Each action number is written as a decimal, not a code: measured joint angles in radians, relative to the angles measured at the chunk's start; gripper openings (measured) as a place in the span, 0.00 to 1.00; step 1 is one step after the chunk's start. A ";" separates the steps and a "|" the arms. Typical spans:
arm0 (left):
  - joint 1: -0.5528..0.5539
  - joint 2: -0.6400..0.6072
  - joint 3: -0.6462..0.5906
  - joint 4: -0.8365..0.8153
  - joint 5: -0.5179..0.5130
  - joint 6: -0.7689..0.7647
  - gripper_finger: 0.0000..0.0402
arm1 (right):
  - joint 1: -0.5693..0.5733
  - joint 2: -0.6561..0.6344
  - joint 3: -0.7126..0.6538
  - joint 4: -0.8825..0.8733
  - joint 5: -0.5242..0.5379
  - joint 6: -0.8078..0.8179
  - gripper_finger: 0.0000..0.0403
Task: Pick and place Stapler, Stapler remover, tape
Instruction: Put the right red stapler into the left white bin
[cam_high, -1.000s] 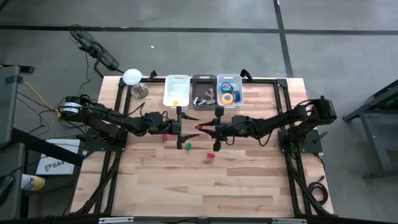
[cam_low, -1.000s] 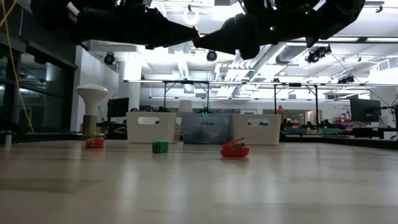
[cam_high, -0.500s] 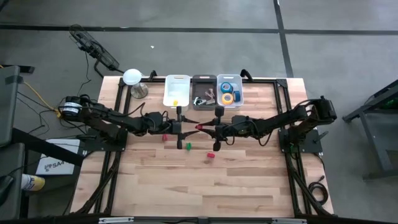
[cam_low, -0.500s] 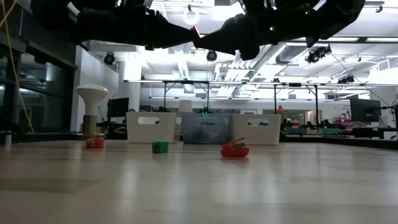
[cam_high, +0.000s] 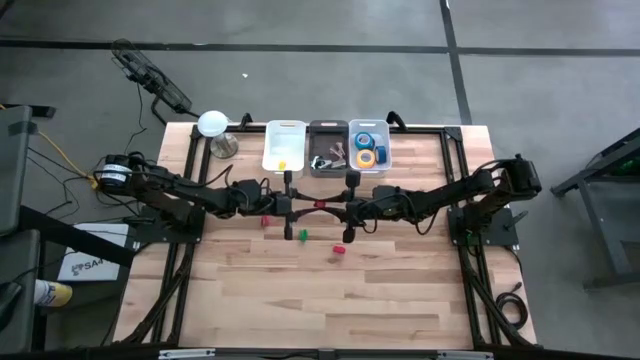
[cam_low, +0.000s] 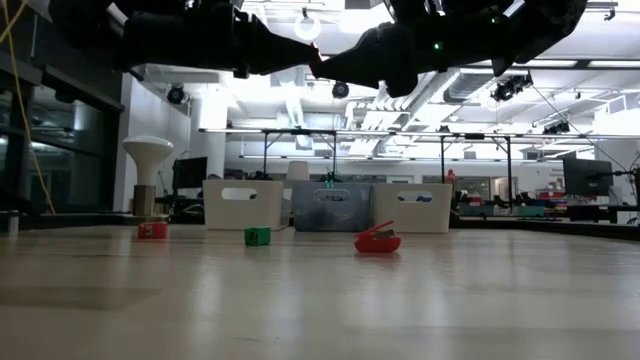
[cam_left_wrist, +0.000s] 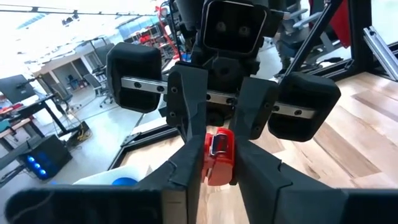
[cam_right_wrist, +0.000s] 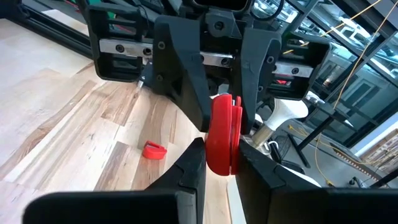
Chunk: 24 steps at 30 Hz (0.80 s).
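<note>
A small red stapler (cam_high: 320, 204) hangs above the middle of the table between my two grippers, which meet nose to nose. My right gripper (cam_right_wrist: 221, 163) is shut on it from the table's right. My left gripper (cam_left_wrist: 219, 177) comes from the left, its fingers closed against the stapler's other end. In the low view both grippers (cam_low: 315, 55) are high above the wood. At the far edge stand three bins: a white one (cam_high: 285, 135), a dark one (cam_high: 328, 135), and a clear one (cam_high: 352, 150) holding blue and yellow tape rolls (cam_high: 367, 152). My left gripper pinches the stapler's left end, which carries a metal plate (cam_left_wrist: 219, 144), between its two fingers (cam_left_wrist: 186, 180). The fingers come level from the table's left. The stapler is lifted clear of the table. My right gripper pinches the stapler's rounded right end (cam_right_wrist: 222, 140) between its two fingers (cam_right_wrist: 194, 165). The fingers come level from the table's right. The stapler stands on edge between them, clear of the table.
On the wood below the grippers lie a red block (cam_high: 265, 221), a green block (cam_high: 302, 235) and a small red jawed piece (cam_low: 378, 241). A white mushroom-shaped lamp (cam_high: 212, 125) stands at the far left corner. The near half of the table is bare wood.
My left gripper has closed its fingers on the stapler that my right gripper holds still in the air. Its fingers now stand on the stapler's left end.
</note>
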 joint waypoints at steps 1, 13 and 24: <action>0.000 0.000 0.000 0.000 0.000 0.000 0.21 | 0.000 0.000 0.000 0.000 0.000 0.000 0.14; 0.000 0.000 0.000 -0.001 0.004 0.002 0.16 | 0.000 0.000 0.000 -0.001 -0.003 0.000 0.14; 0.000 0.000 0.000 -0.001 0.017 0.003 0.15 | 0.000 0.000 0.000 0.003 -0.001 0.000 0.15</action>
